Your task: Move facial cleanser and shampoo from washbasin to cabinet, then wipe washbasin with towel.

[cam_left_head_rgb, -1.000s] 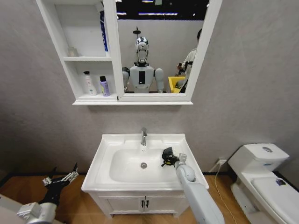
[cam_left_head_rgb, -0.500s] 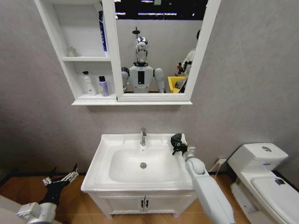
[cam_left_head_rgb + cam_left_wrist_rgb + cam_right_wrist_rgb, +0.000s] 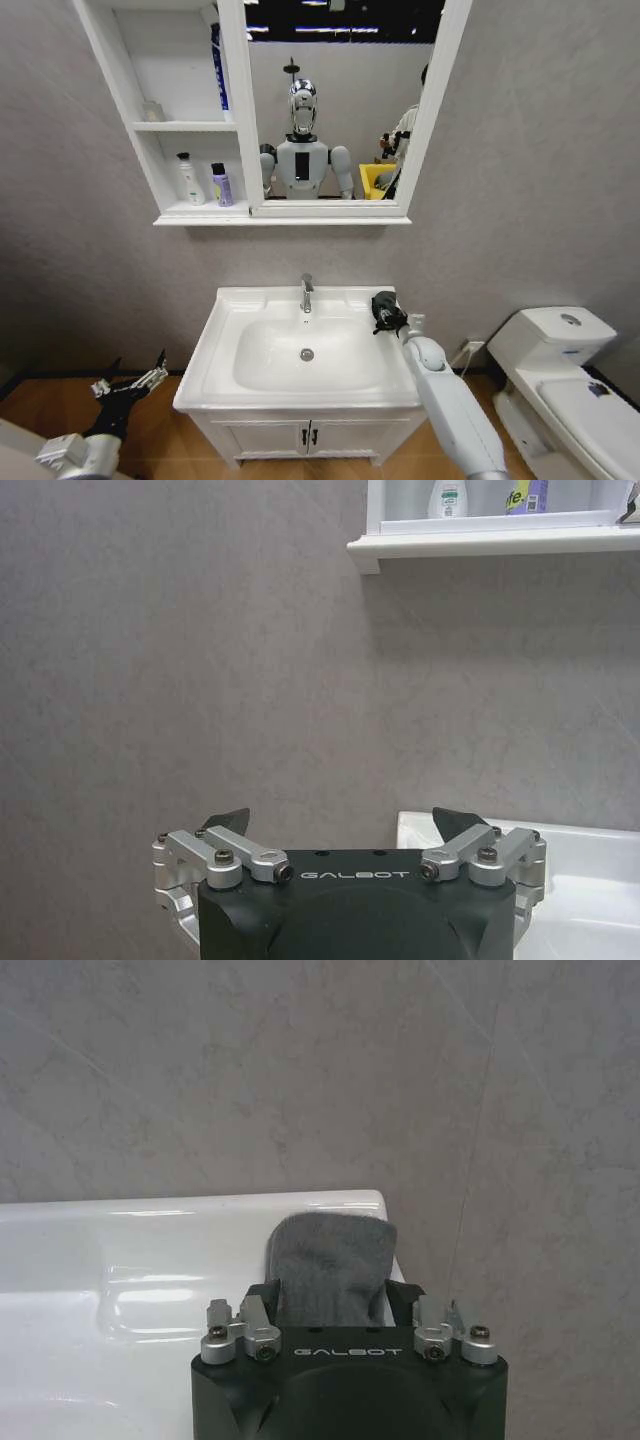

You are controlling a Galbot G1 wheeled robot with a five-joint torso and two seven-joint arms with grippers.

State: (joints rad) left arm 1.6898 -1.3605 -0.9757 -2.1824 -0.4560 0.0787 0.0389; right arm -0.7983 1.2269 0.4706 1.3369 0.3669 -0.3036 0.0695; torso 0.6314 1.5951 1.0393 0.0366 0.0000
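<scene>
The right tool is letting go of the dark grey towel at the washbasin's back right corner, where a loose grip could drop it off the rim, while the left tool hangs open beside the vanity.

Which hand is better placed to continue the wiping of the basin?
Right. The right hand is opening around the towel at the basin's back right corner; the left hand hangs open, low beside the vanity.
</scene>
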